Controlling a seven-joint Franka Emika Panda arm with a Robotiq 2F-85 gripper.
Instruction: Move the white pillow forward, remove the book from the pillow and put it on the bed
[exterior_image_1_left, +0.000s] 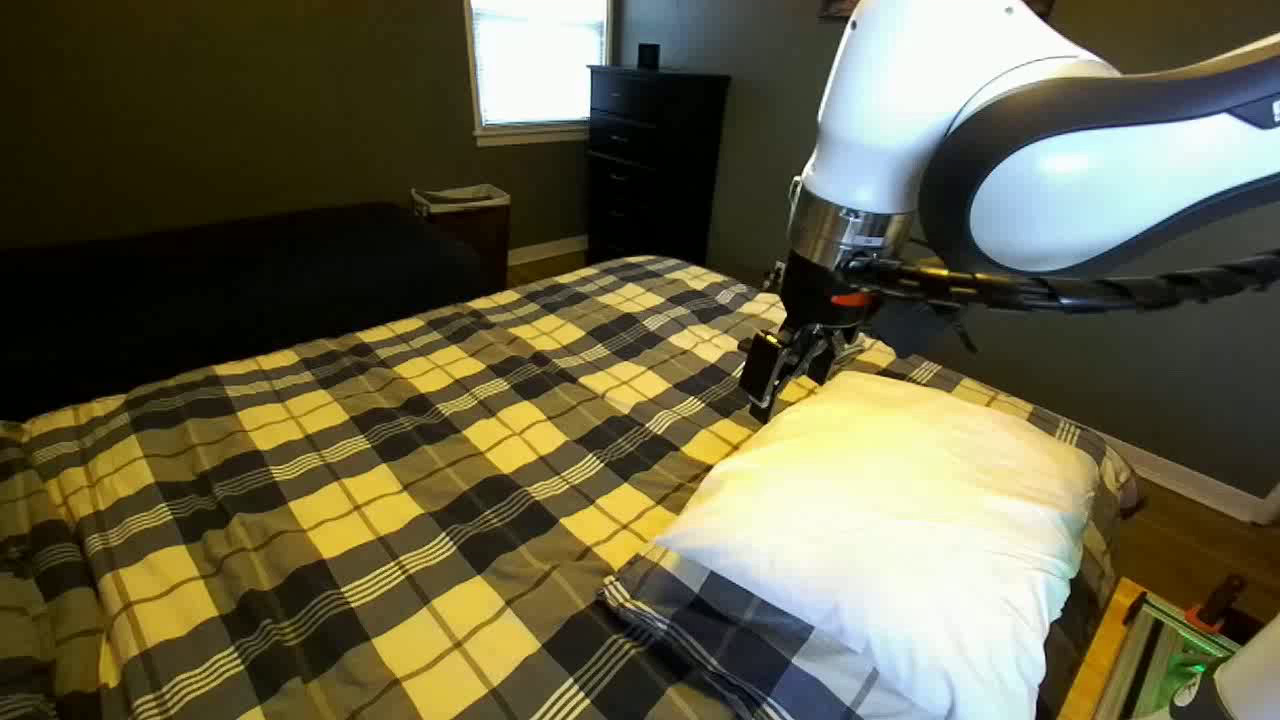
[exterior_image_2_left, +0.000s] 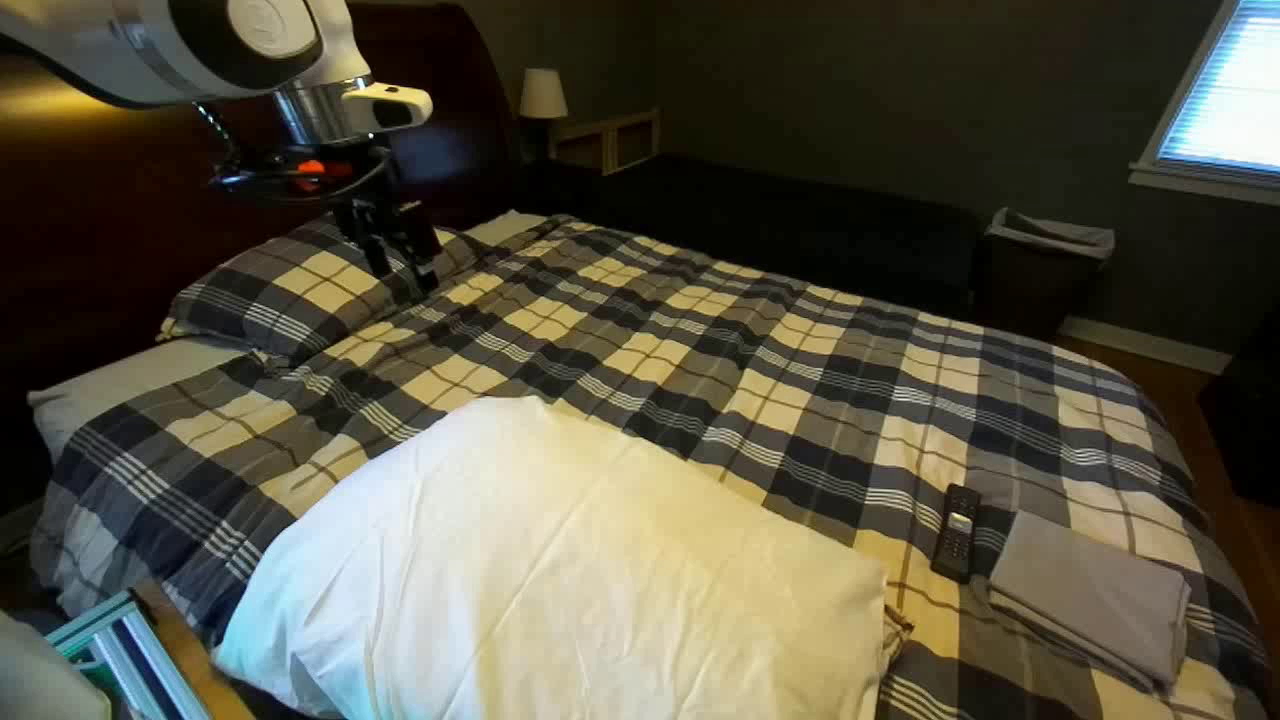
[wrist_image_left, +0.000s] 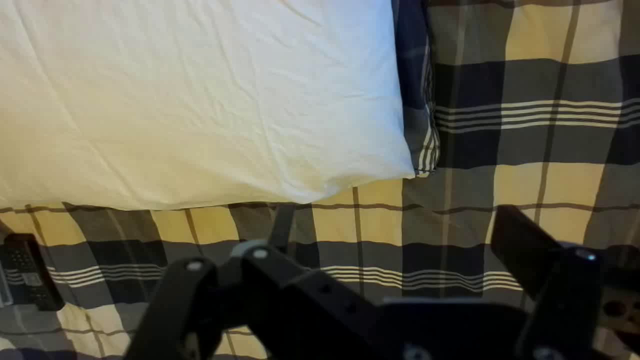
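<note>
Black two-fingered gripper (exterior_image_1_left: 790, 385) spread wide above yellow, navy and white plaid bed (exterior_image_1_left: 380, 480)

In an exterior view, the gripper hangs near the edge of the plump, white, rectangular fabric pillow (exterior_image_1_left: 890, 520), which lies on the bed partly over navy-and-white plaid cloth (exterior_image_1_left: 760, 630). In an exterior view, a slim black remote (exterior_image_2_left: 956, 540) lies on the bed just beside a folded grey cloth (exterior_image_2_left: 1090, 590). In the wrist view, the dark fingers (wrist_image_left: 522, 250) stand well apart, the bed showing between them.
</note>
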